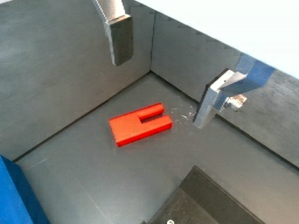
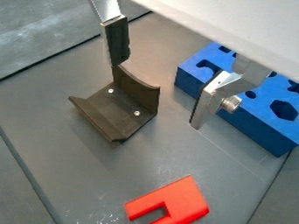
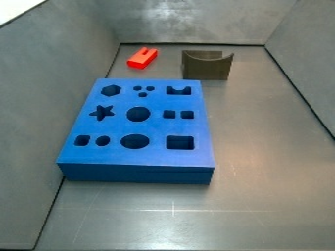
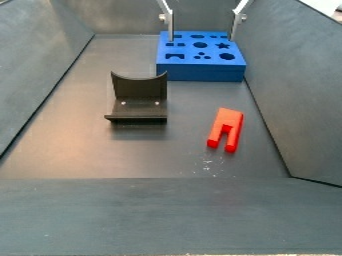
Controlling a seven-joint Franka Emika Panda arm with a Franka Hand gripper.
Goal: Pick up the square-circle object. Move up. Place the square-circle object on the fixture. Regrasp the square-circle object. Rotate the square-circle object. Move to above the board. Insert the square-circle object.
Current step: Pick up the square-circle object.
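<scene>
Nothing done yet, I judge: my claw (image 4: 203,10) hangs open and empty at the frame's top in a side view, while the red piece (image 4: 226,129) lies on the table (image 4: 147,150) right of the fixture (image 4: 136,98), board (image 4: 201,54) behind.

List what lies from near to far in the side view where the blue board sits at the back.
Red square-circle object → dark fixture → blue board → gripper, high above the board's far edge, fingers apart and holding nothing.
</scene>
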